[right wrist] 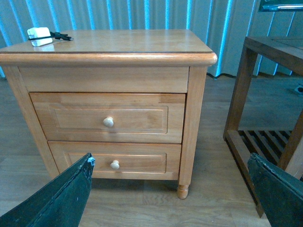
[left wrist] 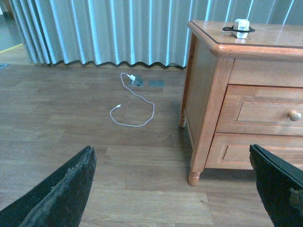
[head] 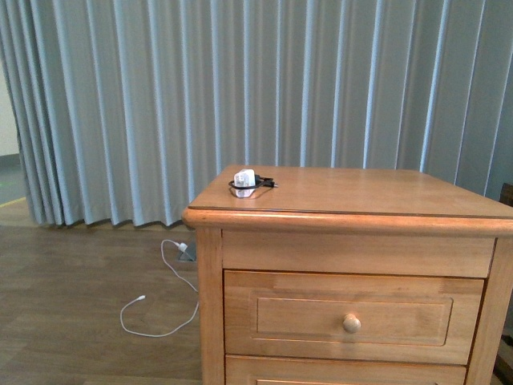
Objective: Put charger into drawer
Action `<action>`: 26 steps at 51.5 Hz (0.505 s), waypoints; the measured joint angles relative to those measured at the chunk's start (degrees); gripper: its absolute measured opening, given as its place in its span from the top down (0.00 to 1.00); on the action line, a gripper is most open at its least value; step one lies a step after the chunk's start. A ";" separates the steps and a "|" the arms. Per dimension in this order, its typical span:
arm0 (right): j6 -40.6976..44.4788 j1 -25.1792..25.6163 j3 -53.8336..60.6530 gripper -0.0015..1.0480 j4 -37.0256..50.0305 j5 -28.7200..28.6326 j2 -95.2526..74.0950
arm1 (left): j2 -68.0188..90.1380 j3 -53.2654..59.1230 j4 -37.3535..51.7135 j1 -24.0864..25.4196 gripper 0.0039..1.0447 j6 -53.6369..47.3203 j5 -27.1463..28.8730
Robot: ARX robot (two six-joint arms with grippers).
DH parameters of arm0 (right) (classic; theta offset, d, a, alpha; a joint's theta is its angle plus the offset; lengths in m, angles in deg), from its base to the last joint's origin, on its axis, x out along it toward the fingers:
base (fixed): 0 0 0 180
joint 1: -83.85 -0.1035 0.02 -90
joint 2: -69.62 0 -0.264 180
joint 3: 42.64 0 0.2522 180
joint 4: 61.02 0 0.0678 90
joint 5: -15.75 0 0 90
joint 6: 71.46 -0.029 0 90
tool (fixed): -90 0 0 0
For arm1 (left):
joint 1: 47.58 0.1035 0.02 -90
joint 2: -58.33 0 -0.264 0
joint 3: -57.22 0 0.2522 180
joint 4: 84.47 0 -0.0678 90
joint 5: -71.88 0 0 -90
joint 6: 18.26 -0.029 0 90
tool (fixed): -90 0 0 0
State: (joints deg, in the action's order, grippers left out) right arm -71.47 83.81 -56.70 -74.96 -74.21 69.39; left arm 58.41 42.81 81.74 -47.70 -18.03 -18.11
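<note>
Big grey curtain [head: 240, 88] hangs across the back, down to the wood floor [head: 72, 273]. The cabinet [head: 353, 241] stands in front of it. Lots of open floor on its left side and in front of it. On its right is a dark wood rack [right wrist: 258, 94], near but not touching, w/ a strip of floor btw them. The drawer [head: 353, 317] at the top is shut, flush w/ the frame. The lower drawer [right wrist: 113, 160] is shut too. A thin white cable [head: 160, 309] lies loose on the open floor at the left. The charger [head: 247, 181] sits on the cabinet top, near the left edge and closer to the front lip than the back edge, black cord looped round it. A round knob [head: 351, 323] sits mid-drawer.

L gripper [left wrist: 170, 149] is low over the floor, off the cabinet's left front corner. Its fingers [left wrist: 61, 194] are spread wide, holding nothing. R gripper [right wrist: 170, 156] faces the drawer fronts, apart from them. Its fingers [right wrist: 61, 198] are wide too, holding nothing.
</note>
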 joint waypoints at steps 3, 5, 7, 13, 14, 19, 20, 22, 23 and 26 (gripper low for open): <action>0.00 0.00 0.00 0.08 0.02 0.00 0.00 | 0.00 0.00 0.00 0.00 0.05 0.00 0.00; 0.00 0.00 0.00 0.08 0.00 0.00 0.00 | 0.00 0.00 0.02 0.00 0.05 -0.02 0.00; 0.00 0.00 0.00 0.08 0.02 0.00 0.00 | 0.00 0.00 0.00 0.00 0.05 0.00 0.00; 0.00 0.00 0.00 0.08 0.00 0.00 0.00 | 0.00 0.00 0.00 0.00 0.05 -0.02 0.00; 0.00 0.00 0.00 0.08 0.02 0.00 0.00 | 0.00 0.00 0.00 0.00 0.05 -0.02 0.00; 0.00 0.00 0.00 0.08 0.02 0.00 0.00 | 0.00 0.00 0.00 0.00 0.05 -0.02 0.00; 0.00 0.00 0.00 0.08 0.00 0.00 0.00 | 0.00 0.00 0.02 0.00 0.05 -0.02 0.00; 0.00 0.00 0.00 0.08 0.02 0.00 0.00 | 0.00 0.00 0.00 0.00 0.05 0.00 0.00; 0.00 0.00 0.00 0.08 0.02 0.00 0.00 | 0.00 0.00 0.00 0.00 0.05 -0.02 0.00; 0.00 0.00 0.00 0.08 0.00 0.00 0.00 | 0.00 0.00 0.00 0.00 0.05 -0.02 0.00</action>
State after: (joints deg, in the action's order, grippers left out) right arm -71.47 83.81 -56.70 -74.96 -74.21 69.39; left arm 58.41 42.81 81.74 -47.70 -18.05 -18.11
